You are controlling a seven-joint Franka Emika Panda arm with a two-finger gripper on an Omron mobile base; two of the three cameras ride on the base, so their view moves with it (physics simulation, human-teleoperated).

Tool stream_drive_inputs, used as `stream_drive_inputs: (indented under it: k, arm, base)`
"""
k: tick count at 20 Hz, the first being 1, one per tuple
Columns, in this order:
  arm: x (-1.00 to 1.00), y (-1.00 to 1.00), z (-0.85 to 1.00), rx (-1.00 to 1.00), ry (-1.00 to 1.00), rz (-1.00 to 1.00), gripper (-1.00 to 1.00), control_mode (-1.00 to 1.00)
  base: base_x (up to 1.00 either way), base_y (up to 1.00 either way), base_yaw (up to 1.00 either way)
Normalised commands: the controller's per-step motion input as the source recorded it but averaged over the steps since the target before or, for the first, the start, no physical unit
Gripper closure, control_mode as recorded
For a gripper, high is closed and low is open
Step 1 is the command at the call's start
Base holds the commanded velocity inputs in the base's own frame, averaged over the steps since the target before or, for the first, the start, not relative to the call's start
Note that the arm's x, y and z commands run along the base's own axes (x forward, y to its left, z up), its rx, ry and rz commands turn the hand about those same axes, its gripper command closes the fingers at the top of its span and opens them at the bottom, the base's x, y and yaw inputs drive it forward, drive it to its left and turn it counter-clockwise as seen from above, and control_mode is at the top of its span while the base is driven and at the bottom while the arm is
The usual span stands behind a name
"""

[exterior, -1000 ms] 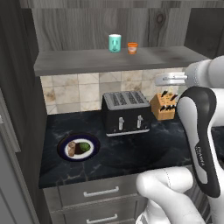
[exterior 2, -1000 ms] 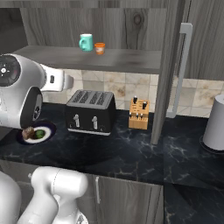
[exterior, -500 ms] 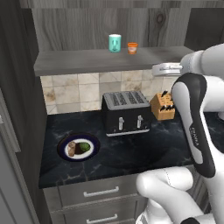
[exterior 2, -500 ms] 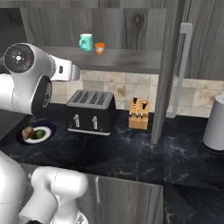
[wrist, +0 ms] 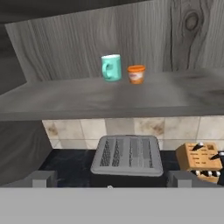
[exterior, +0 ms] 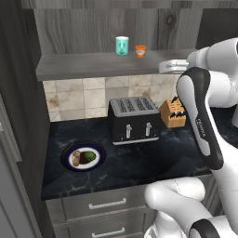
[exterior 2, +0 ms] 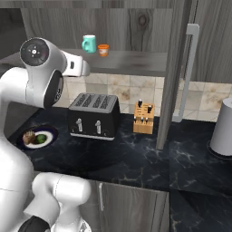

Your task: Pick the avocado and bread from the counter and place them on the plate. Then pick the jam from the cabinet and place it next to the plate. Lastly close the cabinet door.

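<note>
I have the gripper [wrist: 109, 183] raised in front of the open cabinet [exterior: 107, 28], fingers spread wide and holding nothing. Straight ahead on the grey shelf [wrist: 109, 98] the jam [wrist: 136, 74] sits just beside a teal cup [wrist: 111, 67]. Below the gripper, on the black marble tabletop [exterior: 139, 162], stands a toaster [wrist: 127, 156]; far down to its left the plate [exterior: 69, 151] carries the avocado [exterior: 90, 156] and bread [exterior: 77, 157].

We find readable text; faint light lettering runs along the arm's forearm link [exterior: 203, 132], reading "FRANKA".
</note>
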Motion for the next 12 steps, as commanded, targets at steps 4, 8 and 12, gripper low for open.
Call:
stream_drive_inputs:
  k: [4, 8, 12]
  arm:
    - [0.4, -0.04, 0.0, 0.0, 0.0, 0.0, -1.0, -1.0]
    - [0.42, -0.04, 0.0, 0.0, 0.0, 0.0, -1.0, -1.0]
    - [0.48, -0.04, 0.0, 0.0, 0.0, 0.01, -1.0, -1.0]
  base:
    - [0.0, 0.0, 0.0]
    - [0.0, 0.0, 0.0]
    - [0.0, 0.0, 0.0]
